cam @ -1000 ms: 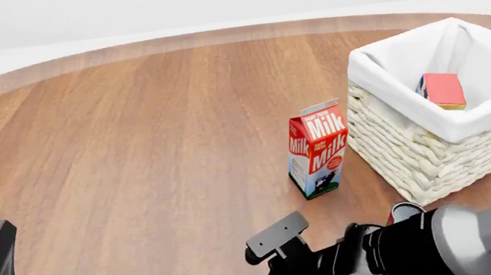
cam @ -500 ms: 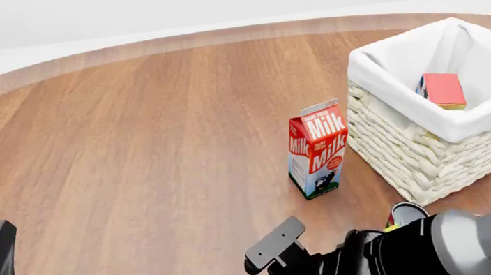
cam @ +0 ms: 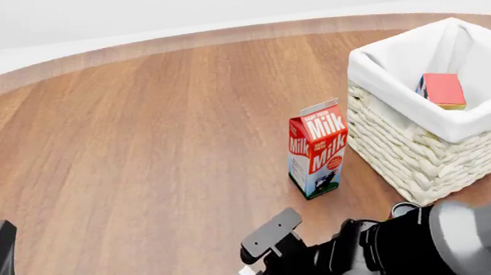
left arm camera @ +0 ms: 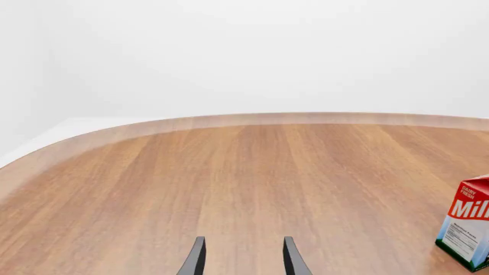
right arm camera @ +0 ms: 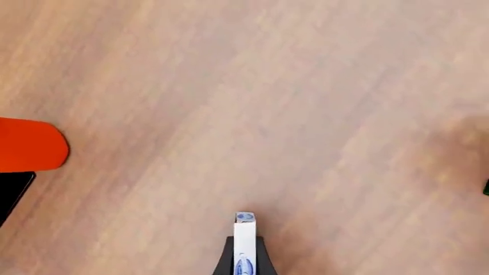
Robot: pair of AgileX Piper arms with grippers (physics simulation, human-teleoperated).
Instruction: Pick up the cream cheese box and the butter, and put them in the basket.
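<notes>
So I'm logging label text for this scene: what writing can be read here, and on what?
"Milk": large white letters on the red milk carton, on two faces in the front view.
"DAIRY FRESH": small print above "Mil" on the carton in the left wrist view, barely legible.
Carton's side panel print: too small to read.
Butter in the basket: no letters legible.
Cream cheese box in the right jaws: blue marks, unreadable.
</notes>
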